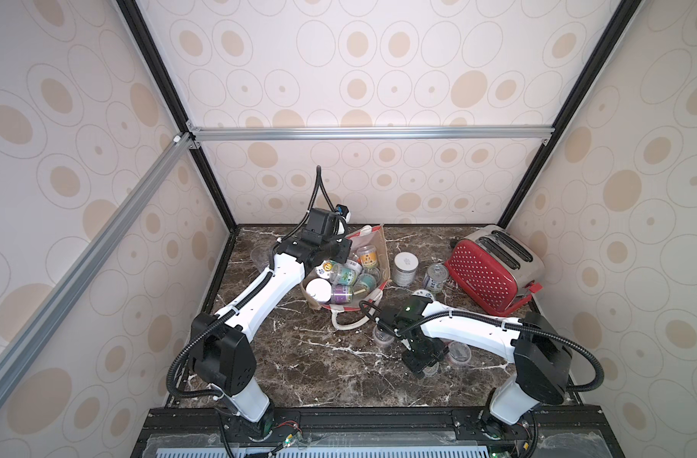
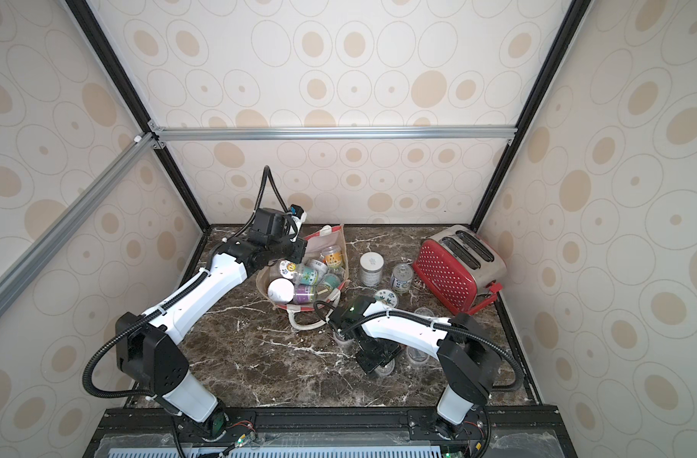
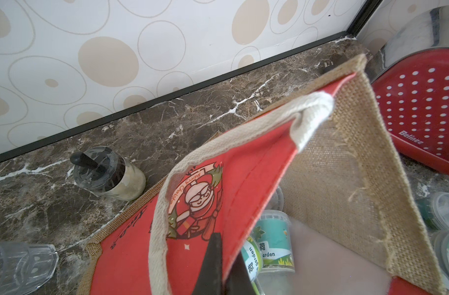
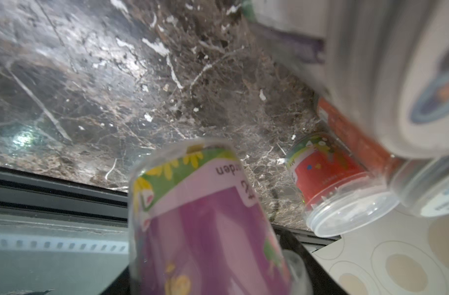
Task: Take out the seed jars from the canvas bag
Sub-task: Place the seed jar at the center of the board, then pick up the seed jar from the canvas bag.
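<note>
The canvas bag (image 1: 379, 244) (image 2: 340, 242) lies open near the back middle of the table, with several seed jars (image 1: 348, 276) (image 2: 311, 274) inside. My left gripper (image 1: 340, 249) (image 3: 224, 268) is shut on the bag's red side panel (image 3: 243, 184), holding it up. Towards the front right, my right gripper (image 1: 420, 363) (image 4: 210, 268) points down at the table. A purple-labelled seed jar (image 4: 205, 217) stands between its fingers; whether they still press it I cannot tell. More seed jars stand outside the bag: a white-lidded one (image 1: 405, 269) and a red-labelled one (image 4: 328, 178).
A red polka-dot toaster (image 1: 493, 269) (image 3: 422, 109) sits at the back right. A black-topped shaker (image 3: 108, 173) and a clear drinking glass (image 3: 18, 265) lie behind the bag on its left. Small clear cups (image 1: 459, 353) surround the right gripper. The bag's rope handle (image 1: 350, 323) trails forward.
</note>
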